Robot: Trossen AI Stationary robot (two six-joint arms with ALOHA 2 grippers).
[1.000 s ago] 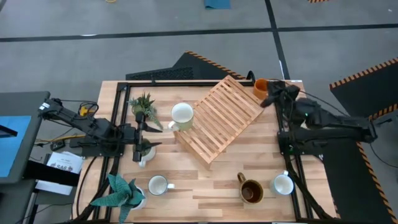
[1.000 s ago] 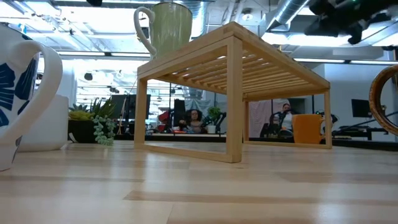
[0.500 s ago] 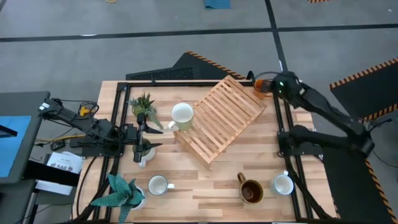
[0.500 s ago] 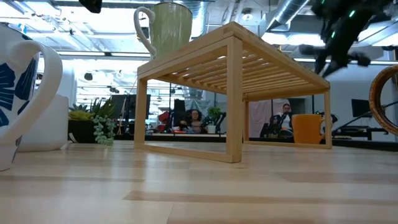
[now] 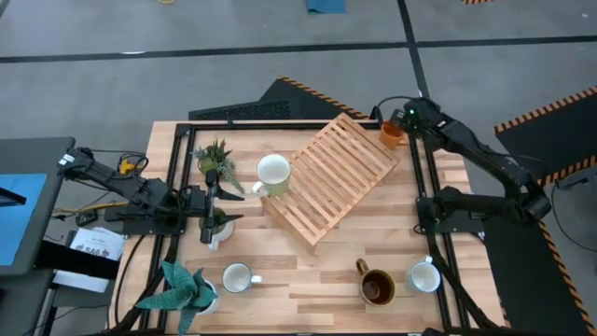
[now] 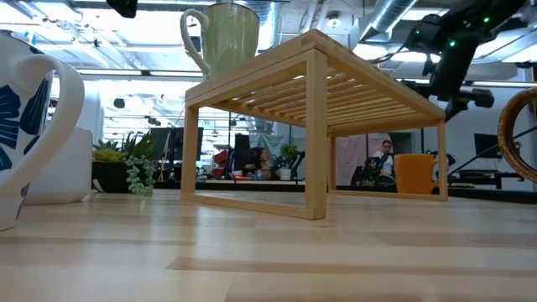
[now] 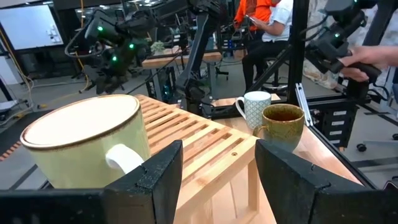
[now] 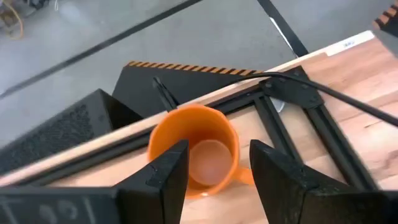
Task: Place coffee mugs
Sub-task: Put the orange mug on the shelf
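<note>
An orange mug stands upright on the table's far right corner, beside the slatted wooden rack. My right gripper hangs open above it, slanting down, with the mug showing between its fingers; it touches nothing. A pale green mug stands on its base on the rack's left corner. My left gripper is open and level, just left of that mug. A blue-patterned white mug, a dark brown mug and a white mug stand along the near edge.
Two potted plants stand on the table's left side. A black frame rail and a cable run close by the orange mug. Bare wood lies between the rack and the near mugs. People sit in the room behind.
My right gripper has swung from the table's right side toward the far edge, come down and tipped its fingers downward, ending over the orange mug. The mugs and my left gripper have kept still.
</note>
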